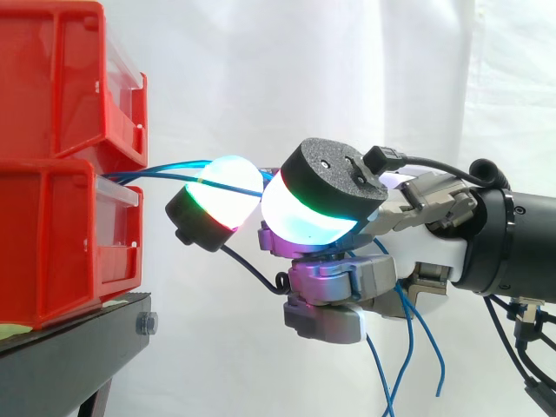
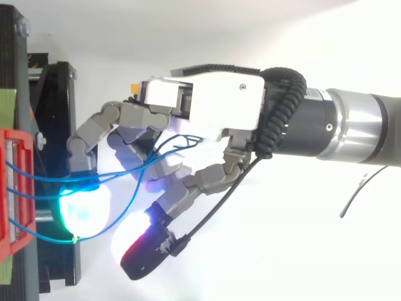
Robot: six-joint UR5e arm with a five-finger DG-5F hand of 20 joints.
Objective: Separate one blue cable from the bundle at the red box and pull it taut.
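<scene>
Several thin blue cables [image 2: 37, 178] run from the red box [image 2: 11, 157] at the left toward my hand [image 2: 213, 103]. In the side view they leave the gap between the two stacked red bins [image 1: 61, 95] and one passes in front of my left glowing fingertip [image 1: 221, 198]. My fingers are curled, and the cables thread between them and across the palm. The lowest cable [image 2: 103, 231] bows out in a slack loop between two glowing pads [image 2: 81, 210], apart from the other two. Loose cable ends [image 1: 408, 347] hang down below the hand.
The red bins stand on a black stand [image 1: 78, 347] whose edge lies just left of my fingertips. A white curtain [image 1: 347, 69] hangs behind. A loose dark wire [image 2: 360, 191] lies at the right in the top view.
</scene>
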